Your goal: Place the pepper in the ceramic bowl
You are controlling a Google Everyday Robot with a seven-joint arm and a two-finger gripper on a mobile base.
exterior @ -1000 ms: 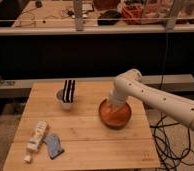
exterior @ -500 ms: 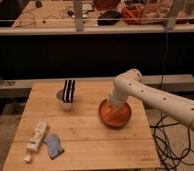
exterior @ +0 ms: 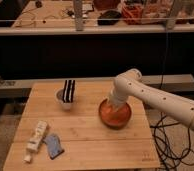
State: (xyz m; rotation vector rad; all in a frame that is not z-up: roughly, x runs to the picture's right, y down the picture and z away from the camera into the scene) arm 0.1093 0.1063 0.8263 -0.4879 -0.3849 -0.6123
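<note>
The ceramic bowl is a wide, glossy orange vessel on the right half of the wooden table. My white arm comes in from the right and bends down over it. The gripper is held over the bowl, well above its bottom. The arm's wrist covers the fingers. The pepper is hidden from view; I cannot tell whether it is in the gripper or in the bowl.
A small pale cup holding a black-and-white striped object stands left of the bowl. Near the front left lie a white bottle and a blue-grey item. Black cables hang off the table's right side.
</note>
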